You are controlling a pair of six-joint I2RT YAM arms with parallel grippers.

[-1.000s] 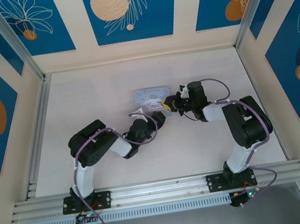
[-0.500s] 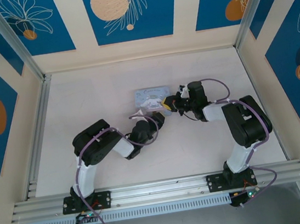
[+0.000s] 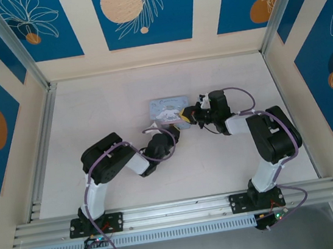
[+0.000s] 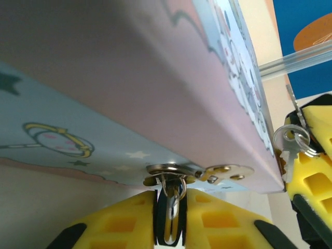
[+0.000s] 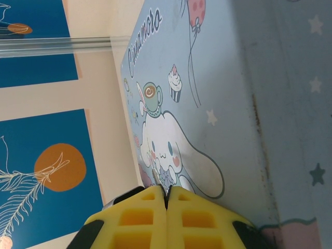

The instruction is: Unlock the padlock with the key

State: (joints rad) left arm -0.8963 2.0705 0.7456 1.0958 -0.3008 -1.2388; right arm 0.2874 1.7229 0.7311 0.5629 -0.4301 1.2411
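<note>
The padlock (image 4: 163,224) clamped in left gripper (image 4: 170,205); right gripper (image 5: 166,200) seemingly pinches key (image 4: 290,147).

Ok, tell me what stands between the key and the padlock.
The left tool grips the padlock; its yellow finger covers the side facing the key in the right tool. Nothing else visible intervenes.

Padlock (image 4: 167,228) body mostly hidden in left gripper (image 4: 170,205) — key (image 4: 291,148) blade sticking out of right gripper (image 5: 167,202); both unreadably small from top.
</note>
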